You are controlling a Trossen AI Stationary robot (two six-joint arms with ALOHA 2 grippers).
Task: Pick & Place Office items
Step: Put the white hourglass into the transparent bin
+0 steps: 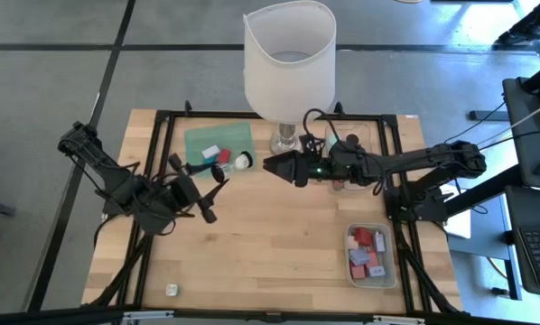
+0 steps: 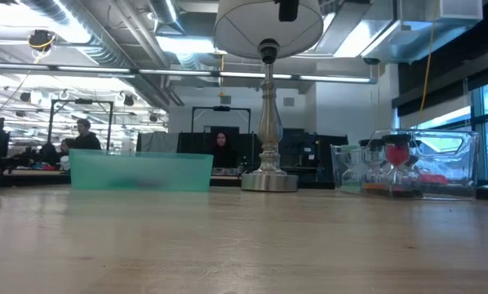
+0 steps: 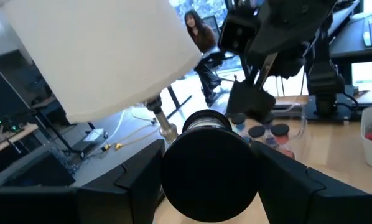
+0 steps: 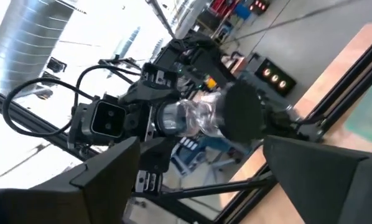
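Dark-capped cylinder (image 4: 201, 118) is pinched in your left gripper (image 1: 212, 197), held above the table just left of centre. Its long axis seems to point toward 2 o'clock. There your right gripper (image 1: 272, 165) faces it, jaws spread, near but apart, suggesting a handover.

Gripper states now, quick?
Left gripper: closed on a dark-capped cylinder.
Right gripper: open, holding nothing.
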